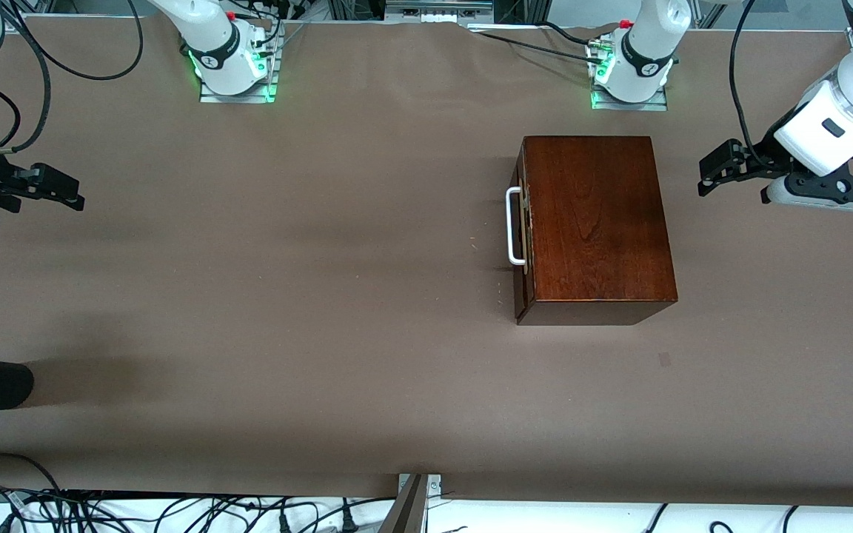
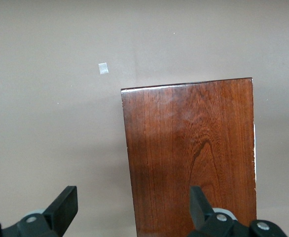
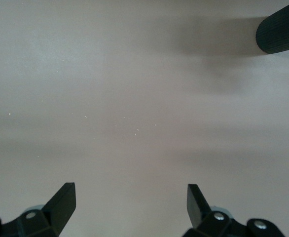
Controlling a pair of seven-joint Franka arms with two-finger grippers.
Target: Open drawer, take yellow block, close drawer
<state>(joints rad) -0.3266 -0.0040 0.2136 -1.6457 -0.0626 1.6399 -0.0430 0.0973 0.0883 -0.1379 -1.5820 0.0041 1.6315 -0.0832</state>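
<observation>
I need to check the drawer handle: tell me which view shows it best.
The front view: the white handle shows whole on the shut drawer's front. The left wrist view shows only the box top; the right wrist view shows bare table.

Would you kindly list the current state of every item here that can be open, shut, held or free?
Drawer of the glossy dark mahogany box: shut, white metal U-shaped handle untouched.
Small yellow block: not visible.
Left hand: open, holding nothing, over the box's edge at the left arm's end of the table.
Right hand: open, holding nothing, over bare brown table, waiting.
</observation>
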